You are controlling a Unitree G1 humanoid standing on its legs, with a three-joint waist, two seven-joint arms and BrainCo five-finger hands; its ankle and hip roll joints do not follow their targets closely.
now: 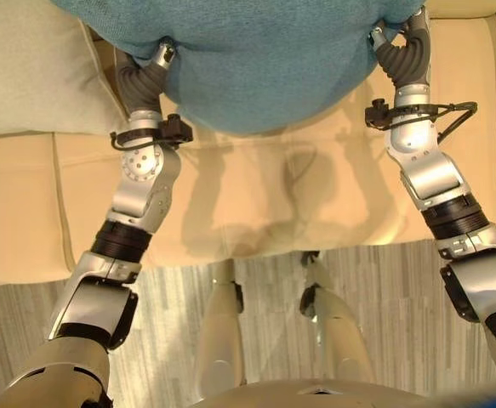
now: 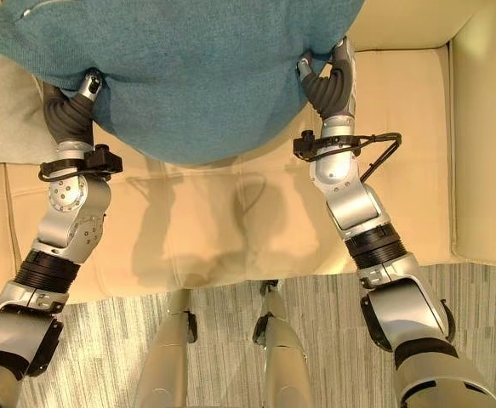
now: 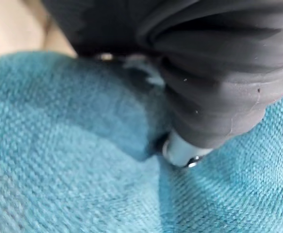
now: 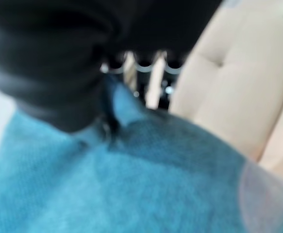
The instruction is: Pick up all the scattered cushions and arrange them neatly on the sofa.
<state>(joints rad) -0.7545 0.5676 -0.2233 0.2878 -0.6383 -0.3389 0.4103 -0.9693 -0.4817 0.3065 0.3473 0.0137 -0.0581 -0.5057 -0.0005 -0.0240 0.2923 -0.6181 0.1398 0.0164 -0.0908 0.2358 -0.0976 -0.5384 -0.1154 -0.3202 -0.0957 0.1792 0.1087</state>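
Teal cushion [image 2: 188, 76]: held up over the sofa [image 2: 230, 221] seat, near its back edge.
Left hand [image 1: 150, 76]: fingers buried in the cushion, grip unclear.
Right hand [image 2: 328, 81]: likewise unclear.

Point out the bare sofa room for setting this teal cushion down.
The teal cushion hangs between left hand and right hand. Bare seat lies below it, up to the armrest. The beige cushion crowds the left side.

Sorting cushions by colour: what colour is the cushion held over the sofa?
The cushion is teal blue, clearest in the right eye view.
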